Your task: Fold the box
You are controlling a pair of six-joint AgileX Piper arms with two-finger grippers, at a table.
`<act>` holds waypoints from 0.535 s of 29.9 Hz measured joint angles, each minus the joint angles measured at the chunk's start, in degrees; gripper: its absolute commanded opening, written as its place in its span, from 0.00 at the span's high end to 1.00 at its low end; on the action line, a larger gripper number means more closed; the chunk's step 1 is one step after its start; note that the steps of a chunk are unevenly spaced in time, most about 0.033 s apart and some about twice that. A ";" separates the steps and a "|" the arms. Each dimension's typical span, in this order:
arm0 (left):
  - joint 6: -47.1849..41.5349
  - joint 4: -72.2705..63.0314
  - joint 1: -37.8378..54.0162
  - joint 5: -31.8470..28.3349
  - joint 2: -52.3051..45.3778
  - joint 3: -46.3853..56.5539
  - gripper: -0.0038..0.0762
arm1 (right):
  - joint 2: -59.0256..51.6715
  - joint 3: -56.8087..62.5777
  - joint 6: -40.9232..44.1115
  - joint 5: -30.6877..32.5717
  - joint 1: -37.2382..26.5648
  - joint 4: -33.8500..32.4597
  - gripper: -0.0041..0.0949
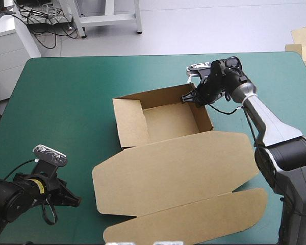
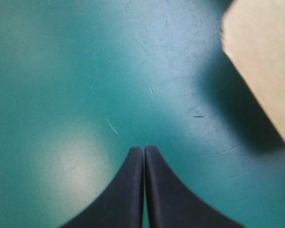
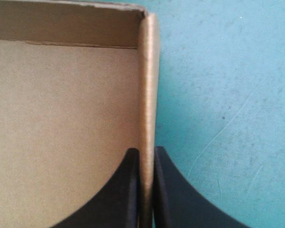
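Note:
The brown box (image 1: 166,125) stands mid-table as an open tray, its walls raised and its wide lid (image 1: 178,171) lying flat toward the near edge. My right gripper (image 1: 188,98) is at the tray's far right corner, shut on the box's right wall (image 3: 147,95), one black finger inside and one outside. My left gripper (image 1: 74,200) rests low over the teal-green cover near the front left, shut on nothing, apart from the lid. A corner of the lid (image 2: 266,61) lies ahead of my left gripper (image 2: 143,149) and to its side.
Pale board sheets (image 1: 303,43) lie beyond the table's far right corner. Bare teal-green cover (image 1: 56,97) spreads left of the box. The tray's left flap (image 1: 130,122) lies folded inward.

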 measured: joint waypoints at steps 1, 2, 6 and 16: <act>0.00 0.02 0.00 0.00 -0.11 0.00 0.96 | 0.00 0.00 -0.14 0.00 0.00 0.00 0.98; 0.00 0.02 0.00 0.00 -0.35 0.00 0.96 | 0.00 0.00 -0.12 0.00 0.00 0.00 0.98; 0.00 0.07 0.00 0.00 -0.64 0.00 0.96 | 0.01 0.00 -0.12 0.12 0.00 -0.47 0.98; 0.00 0.47 0.00 0.00 -0.64 0.00 0.96 | 0.06 -7.81 1.00 -0.06 -4.79 -8.71 0.98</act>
